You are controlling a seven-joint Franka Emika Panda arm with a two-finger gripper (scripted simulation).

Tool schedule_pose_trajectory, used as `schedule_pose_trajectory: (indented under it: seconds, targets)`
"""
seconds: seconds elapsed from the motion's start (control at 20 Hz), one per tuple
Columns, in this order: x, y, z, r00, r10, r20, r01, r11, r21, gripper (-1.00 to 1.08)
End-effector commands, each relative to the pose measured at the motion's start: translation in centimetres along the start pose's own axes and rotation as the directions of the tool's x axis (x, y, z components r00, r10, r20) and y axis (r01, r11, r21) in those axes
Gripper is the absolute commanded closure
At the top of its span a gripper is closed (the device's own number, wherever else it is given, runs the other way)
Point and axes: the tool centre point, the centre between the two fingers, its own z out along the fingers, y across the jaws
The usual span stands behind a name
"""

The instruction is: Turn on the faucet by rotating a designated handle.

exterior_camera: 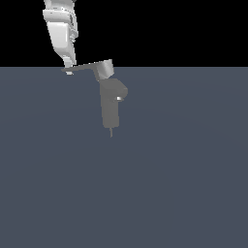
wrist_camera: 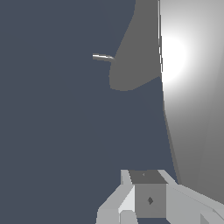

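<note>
Spanning the lower three quarters of the exterior view, the tabletop is a plain blue-grey plane; one faucet stands on it at upper centre of the frame, body upright, with a rounded bulge and a white spot on the exterior view's right; one handle runs from the blocky cap toward the exterior view's left, long axis near horizontal; one hand comes down from the upper left of the frame, its tip at the lever's free end, apparently touching; whether its fingers are apart or together cannot be told from either view; in the wrist view the handle fills the right side as a bright grey slab; judgement: the coming turn depends on pushing that free end sideways about the cap.
</note>
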Motion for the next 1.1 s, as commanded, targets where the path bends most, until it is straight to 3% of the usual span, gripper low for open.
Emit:
schedule_pose_trajectory:
  seconds: [0.0,1.05]
  targets:
    - [0.2,0.8,0.0,1.0,0.003,-0.001,-0.003,1.0,-0.005,1.08]
    - [0.0,6.0,0.0,1.0,0.004,-0.001,-0.004,1.0,-0.005,1.08]
